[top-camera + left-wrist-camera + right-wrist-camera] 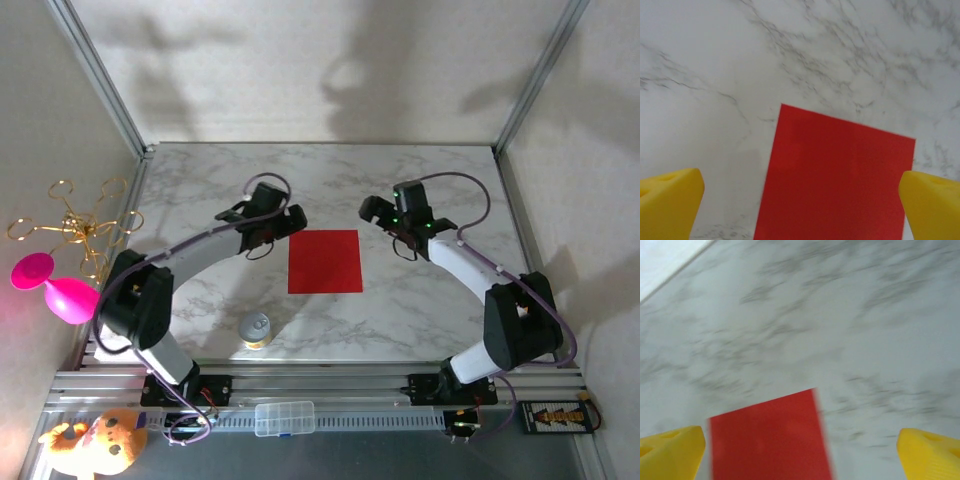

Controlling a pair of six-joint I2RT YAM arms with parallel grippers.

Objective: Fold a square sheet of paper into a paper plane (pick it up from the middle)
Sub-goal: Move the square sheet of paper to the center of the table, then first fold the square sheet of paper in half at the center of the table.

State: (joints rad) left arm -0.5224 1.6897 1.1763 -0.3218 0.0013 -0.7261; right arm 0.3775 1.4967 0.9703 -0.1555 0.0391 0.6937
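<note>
Flanking the square sheet of paper (325,261), arms bent inward, left jaws and right jaws spread

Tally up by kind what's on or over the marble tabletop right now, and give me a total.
Sheet of red paper: 1
Small round pot: 1
Robot arms: 2, the left arm and the right arm
Total: 4
</note>
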